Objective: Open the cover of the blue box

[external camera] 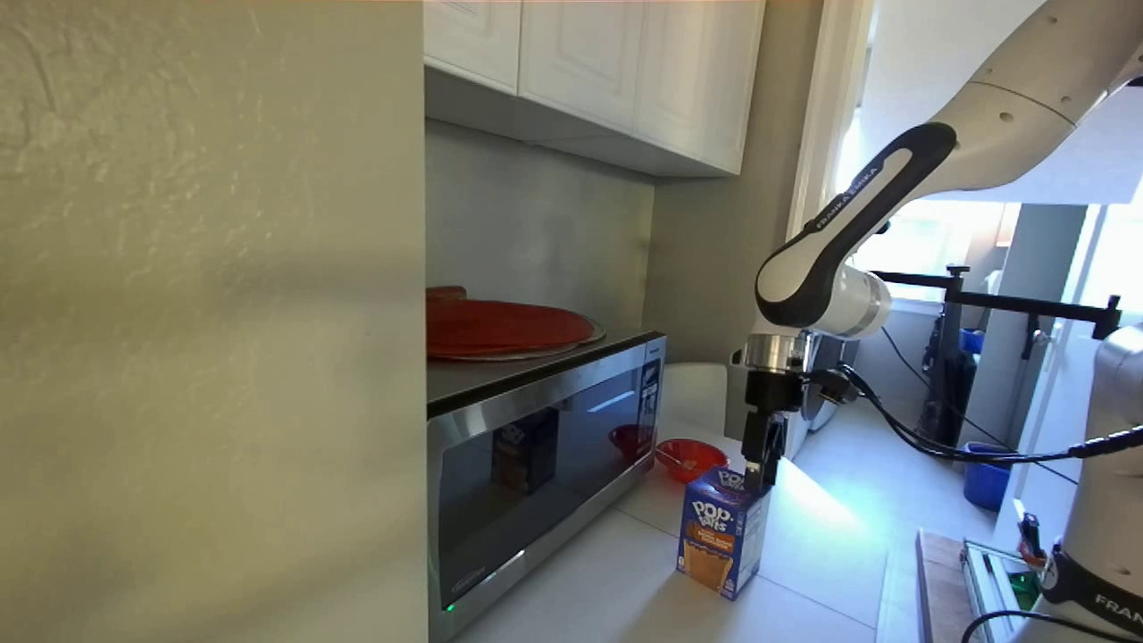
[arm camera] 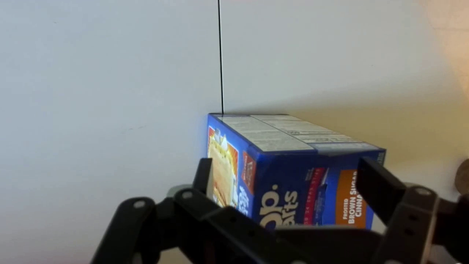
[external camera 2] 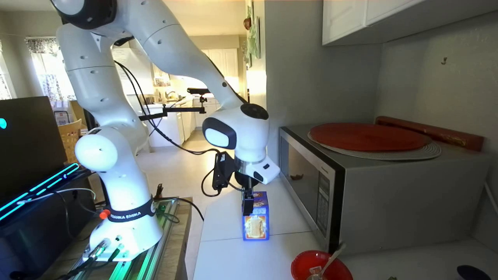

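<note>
In an exterior view the blue box [external camera: 721, 540] stands upright on the worktop [external camera: 571, 594], right of the microwave [external camera: 545, 464] and nearer than the red bowl [external camera: 692, 459]. The pincer [arm camera: 288, 179] is at its top, spread wide, the cover [arm camera: 293, 165] between its fingers [arm camera: 202, 176]; whether they touch, I cannot tell.

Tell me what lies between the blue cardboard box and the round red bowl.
In an exterior view, bare white tabletop separates the blue box from the red bowl.
</note>
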